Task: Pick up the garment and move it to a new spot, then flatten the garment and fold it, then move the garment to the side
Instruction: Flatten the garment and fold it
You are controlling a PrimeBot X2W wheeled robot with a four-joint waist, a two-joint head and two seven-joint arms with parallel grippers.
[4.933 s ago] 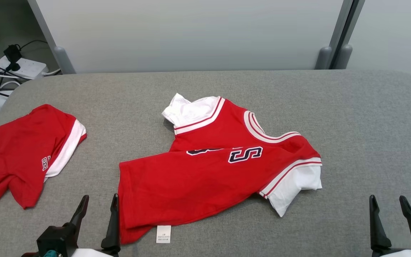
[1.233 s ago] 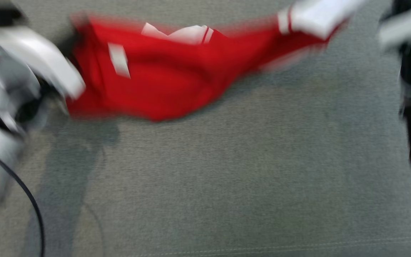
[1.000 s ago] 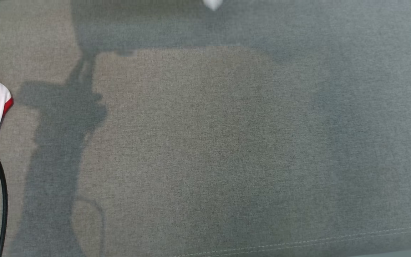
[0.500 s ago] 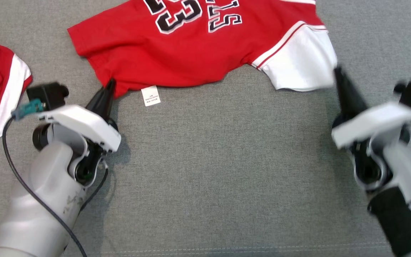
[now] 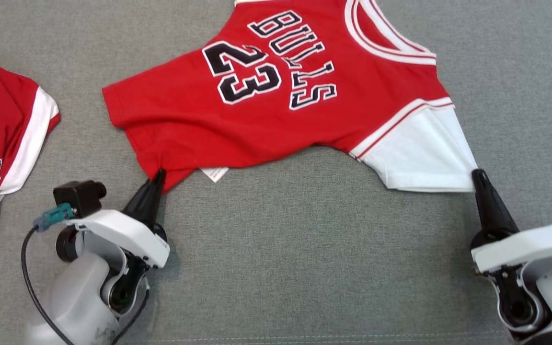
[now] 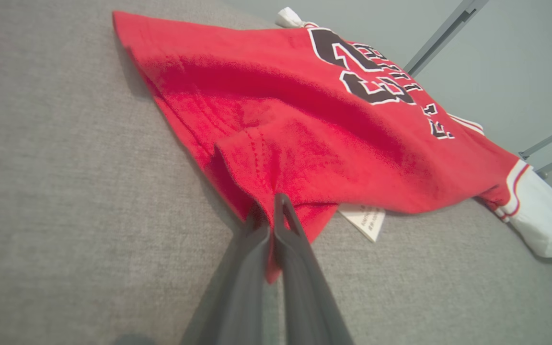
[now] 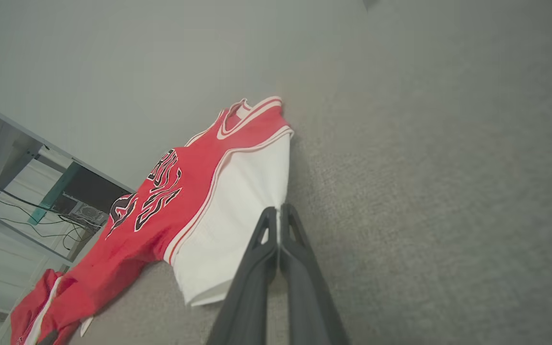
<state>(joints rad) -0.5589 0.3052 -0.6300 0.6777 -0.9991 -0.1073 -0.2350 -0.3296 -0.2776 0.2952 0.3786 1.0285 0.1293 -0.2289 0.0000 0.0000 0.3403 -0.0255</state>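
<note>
Pulling flat: judged to be the step in hand; the garment (image 5: 276, 110) lies face up on the grey surface (image 5: 304, 268), number and lettering showing, collar toward the far edge of the head view.
Garment: a red jersey with white trim, its body spread wide, not yet folded.
Left pincer (image 5: 157, 176): closed tight on the near hem corner (image 5: 161, 160); in the left wrist view red cloth is nipped between the two dark fingers.
Right pincer (image 5: 476, 175): closed, its tip at the outer corner of the white sleeve (image 5: 419, 158); the right wrist view suggests a thin pinch of white cloth between the fingers.
Slack: a ridge rises from the held hem corner, and the hem edge buckles near the care label (image 5: 214, 173), which pokes out from beneath.
Method, as judged: both pincers draw apart and toward the robot together, low over the surface, so the cloth slides instead of lifting; the pull ends when the hem runs straight.
Risk: both holds are small corner pinches; a sharp tug could slip the sleeve free, and an uneven pull would skew the body.
Neighbour: a second red garment (image 5: 3, 134) lies to the left, well apart; the left arm's path should avoid it.
</note>
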